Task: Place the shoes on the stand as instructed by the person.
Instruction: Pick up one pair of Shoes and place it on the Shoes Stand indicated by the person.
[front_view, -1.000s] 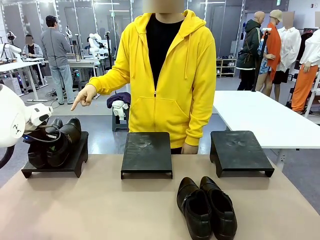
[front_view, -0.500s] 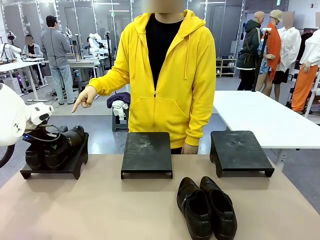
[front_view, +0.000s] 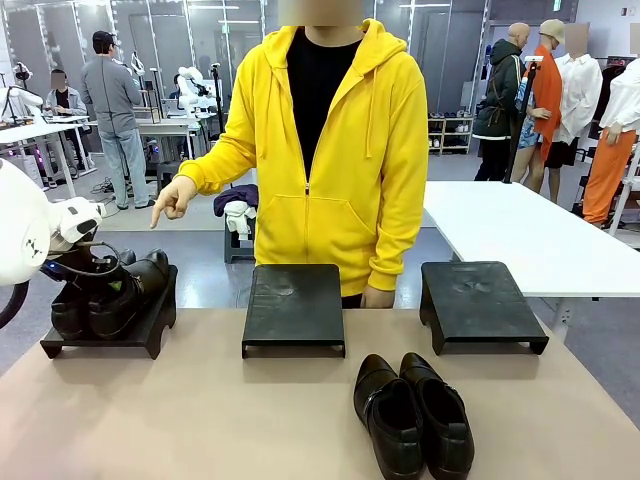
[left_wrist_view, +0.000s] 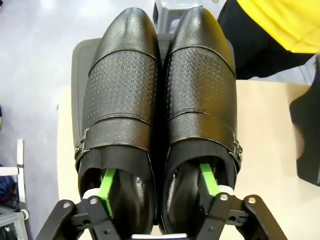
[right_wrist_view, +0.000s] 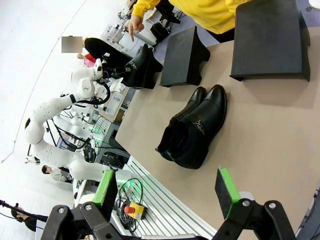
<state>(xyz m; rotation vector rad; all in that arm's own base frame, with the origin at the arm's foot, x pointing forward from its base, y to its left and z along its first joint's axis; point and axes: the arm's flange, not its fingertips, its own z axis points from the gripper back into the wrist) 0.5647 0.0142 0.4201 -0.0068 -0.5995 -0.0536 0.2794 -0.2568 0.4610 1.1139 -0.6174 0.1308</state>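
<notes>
First pair sits on the left stand, left gripper jaws apart inside them (half done, I judge). Second pair lies unplaced on the near worktop; right gripper jaws apart.

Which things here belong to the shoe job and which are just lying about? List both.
Job: placed pair on left stand, waiting pair on table, middle stand, right stand, pointing hand, left gripper.
Lying about: white side table, clothes bundle.
</notes>
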